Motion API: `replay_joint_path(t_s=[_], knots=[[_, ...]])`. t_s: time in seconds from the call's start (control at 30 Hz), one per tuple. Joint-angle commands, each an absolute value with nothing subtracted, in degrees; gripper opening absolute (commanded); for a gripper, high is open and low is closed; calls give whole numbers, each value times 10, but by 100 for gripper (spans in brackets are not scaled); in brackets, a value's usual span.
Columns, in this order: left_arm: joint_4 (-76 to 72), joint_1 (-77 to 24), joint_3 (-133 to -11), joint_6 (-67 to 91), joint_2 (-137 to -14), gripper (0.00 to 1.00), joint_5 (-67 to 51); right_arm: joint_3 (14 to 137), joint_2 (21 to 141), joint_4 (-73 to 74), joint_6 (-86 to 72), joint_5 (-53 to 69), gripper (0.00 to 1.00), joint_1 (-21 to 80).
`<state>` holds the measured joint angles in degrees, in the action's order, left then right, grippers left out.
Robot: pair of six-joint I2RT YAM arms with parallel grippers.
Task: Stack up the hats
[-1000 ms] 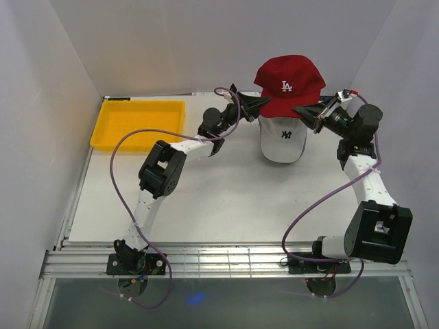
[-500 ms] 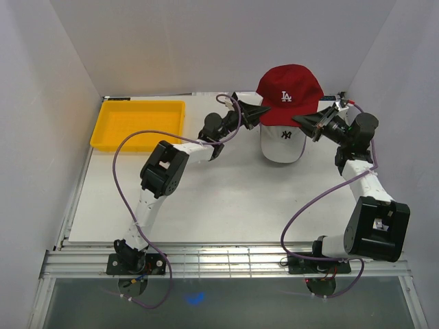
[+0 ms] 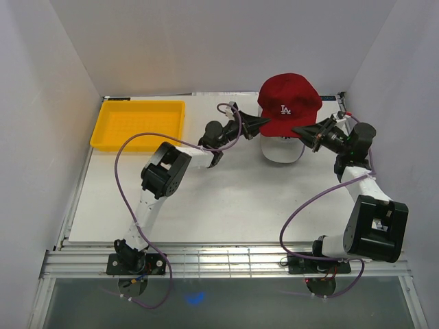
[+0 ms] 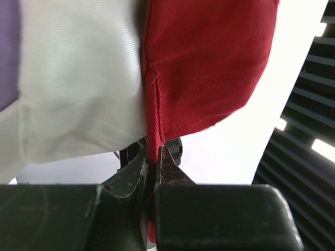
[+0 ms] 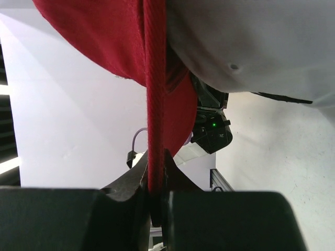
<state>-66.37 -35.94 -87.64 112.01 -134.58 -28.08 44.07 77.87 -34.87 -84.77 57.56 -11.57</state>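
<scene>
Red cap (image 3: pixel 288 103) lowered onto white cap (image 3: pixel 281 152); logo now hidden, only brim showing.

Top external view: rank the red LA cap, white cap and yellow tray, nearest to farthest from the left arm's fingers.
1. Red LA cap, pinched in the left fingers.
2. White cap, beneath it.
3. Yellow tray, back-left corner.

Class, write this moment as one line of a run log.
left hand: shut on red cap | right hand: shut on red cap | red cap: over white cap
</scene>
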Motion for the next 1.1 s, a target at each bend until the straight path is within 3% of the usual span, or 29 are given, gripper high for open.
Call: replay_joint_path(t_s=[0.0, 0.5, 0.67, 0.87, 0.93, 1.07], knots=[[-691, -345, -853, 1108, -1304, 7, -283, 428, 765, -383, -824, 586, 8, -138], [-692, -345, -860, 1101, -1306, 4, -303, 381, 762, -391, -809, 595, 9, -159], [-693, -345, -870, 1103, -1310, 1, -306, 388, 760, -387, -808, 596, 28, -161], [-686, -344, -881, 1102, -1311, 0, -306, 407, 751, -348, -788, 594, 37, -161], [-684, -343, -887, 1100, -1312, 0, -308, 415, 751, -342, -784, 593, 37, -161], [-679, -339, -897, 1095, -1311, 0, -312, 435, 759, -326, -778, 593, 27, -162]])
